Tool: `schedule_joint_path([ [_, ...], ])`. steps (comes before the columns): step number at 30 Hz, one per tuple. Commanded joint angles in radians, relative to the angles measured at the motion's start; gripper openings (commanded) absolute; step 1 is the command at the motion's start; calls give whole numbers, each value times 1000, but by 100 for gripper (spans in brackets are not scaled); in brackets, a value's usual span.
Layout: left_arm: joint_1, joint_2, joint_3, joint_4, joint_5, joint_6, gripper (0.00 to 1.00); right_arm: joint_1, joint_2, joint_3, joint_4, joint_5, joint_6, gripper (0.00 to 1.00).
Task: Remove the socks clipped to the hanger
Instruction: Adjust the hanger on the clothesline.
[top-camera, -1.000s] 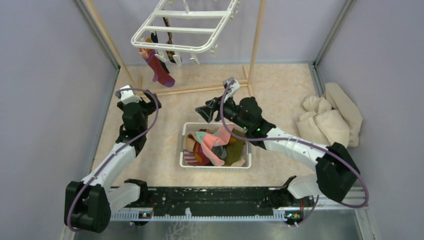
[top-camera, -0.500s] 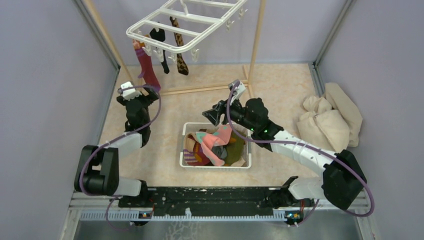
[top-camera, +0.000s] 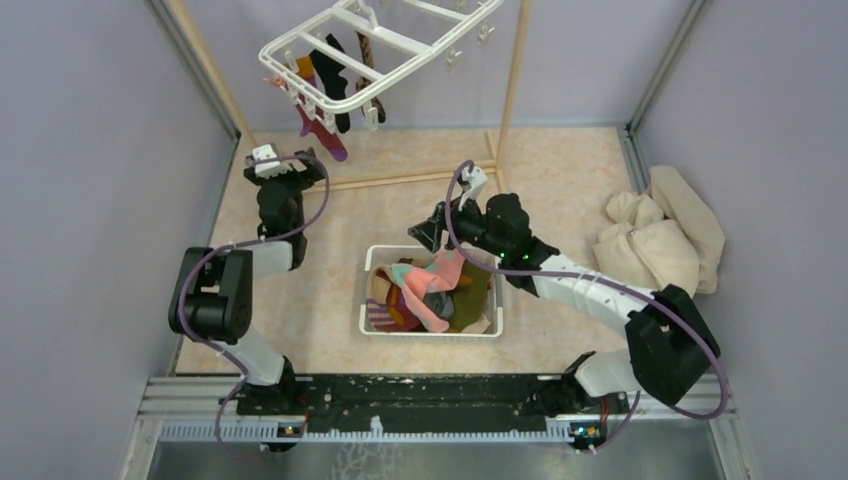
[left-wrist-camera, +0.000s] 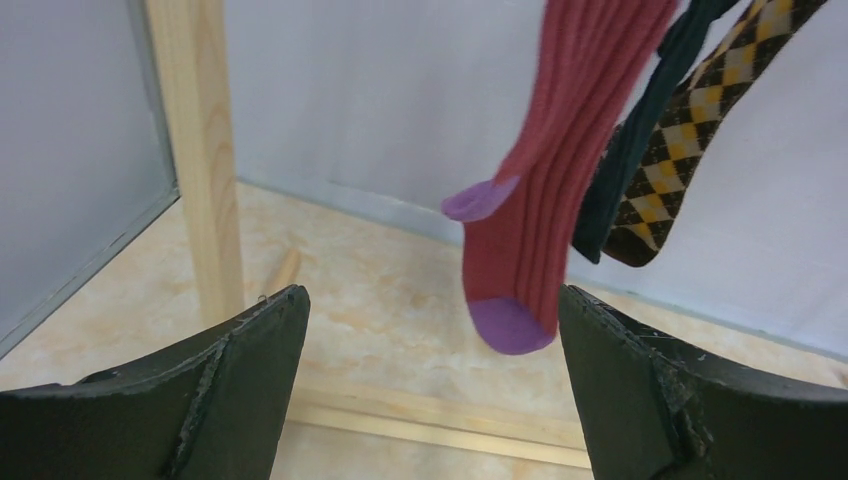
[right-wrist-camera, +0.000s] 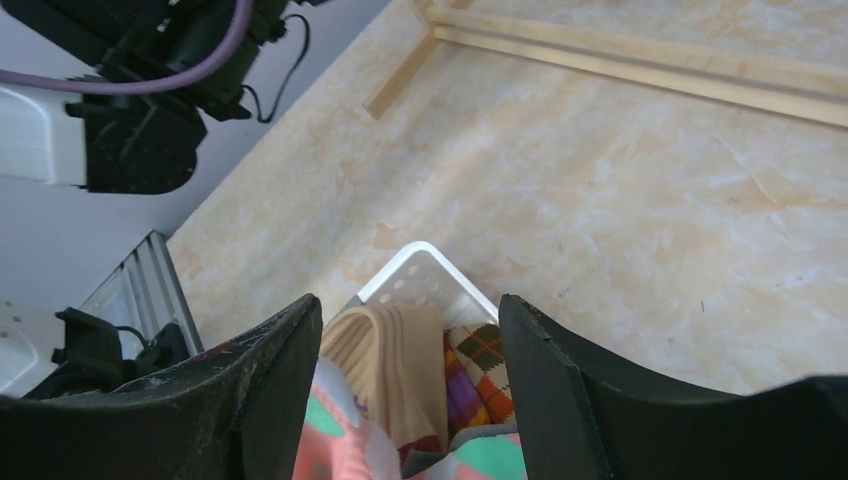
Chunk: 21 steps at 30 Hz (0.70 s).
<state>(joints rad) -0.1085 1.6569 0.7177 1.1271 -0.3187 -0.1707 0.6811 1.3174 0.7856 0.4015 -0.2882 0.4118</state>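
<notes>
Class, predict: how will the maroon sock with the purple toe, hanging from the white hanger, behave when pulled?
Probably floppy: the maroon sock drapes limp from the hanger. Likely light: a thin plastic frame bears it. Its ribbed knit may stretch when pulled.

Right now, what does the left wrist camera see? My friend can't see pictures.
A red ribbed sock with a purple toe and heel hangs in front of the open left pincer, not gripped. A black sock and a brown argyle sock hang just to its right, and a wooden post stands at the left.
</notes>
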Motion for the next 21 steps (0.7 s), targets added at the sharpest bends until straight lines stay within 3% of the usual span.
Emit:
schedule_joint_path([
  [1,-7,-13,30,65,75,6,99,-30,35,56,89,-8,16,66],
  [9,-18,-207,-63,-5,68,2,97,-71,-63,164,55,-46,-16,61],
  [16,-35,-434,-117,-271,58,-94,96,-57,-157,326,108,-198,17,56],
  [21,-39,-589,-152,-456,67,-180,95,45,-84,501,15,-142,-107,62],
])
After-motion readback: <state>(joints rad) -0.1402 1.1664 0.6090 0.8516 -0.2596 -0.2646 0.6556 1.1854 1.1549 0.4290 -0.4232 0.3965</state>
